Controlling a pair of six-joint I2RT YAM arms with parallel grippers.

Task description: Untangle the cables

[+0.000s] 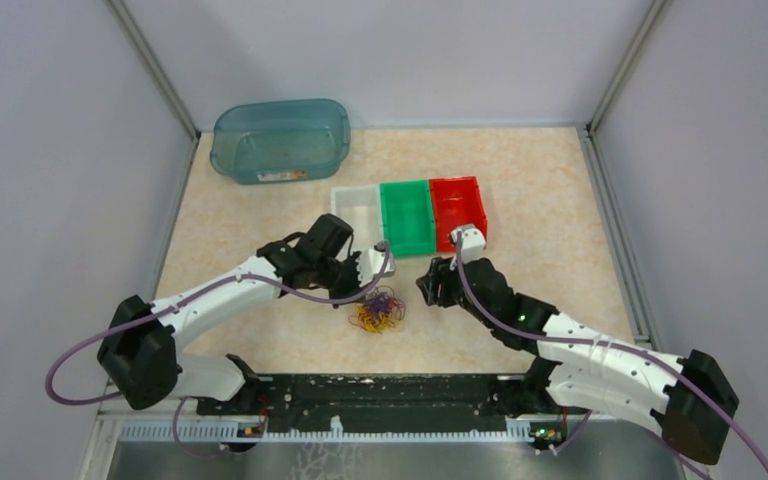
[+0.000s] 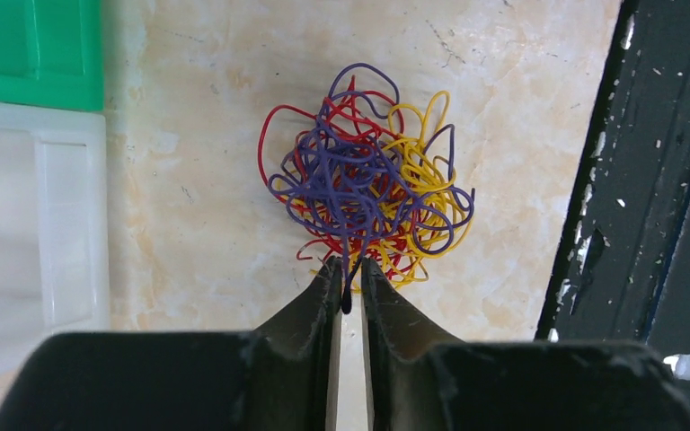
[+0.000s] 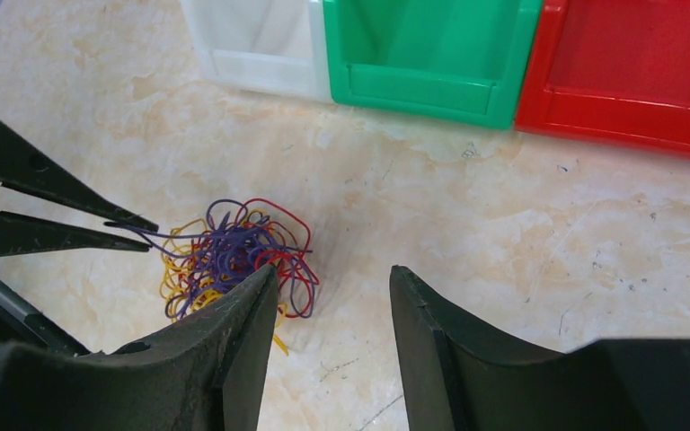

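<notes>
You are looking at a robotics lab cell: plain grey panels [image 1: 50, 150] on metal posts [image 1: 155, 65] box in a marble-patterned table [image 1: 250, 220], the left arm [image 1: 210, 300] and right arm [image 1: 570, 340] bolt to a black rail [image 1: 390, 388] at 6 o'clock, coloured sorting bins [image 1: 407, 215] sit centre, a teal tub [image 1: 235, 160] at 11 o'clock.

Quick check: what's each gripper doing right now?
Left gripper: closed on a purple cable strand of the tangle.
Right gripper: open, holding nothing, beside the tangle.

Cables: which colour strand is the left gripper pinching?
The purple cable: a strand of it runs between the left gripper tips, which are nearly shut. The red cable and yellow cable only lie tangled with it.
</notes>
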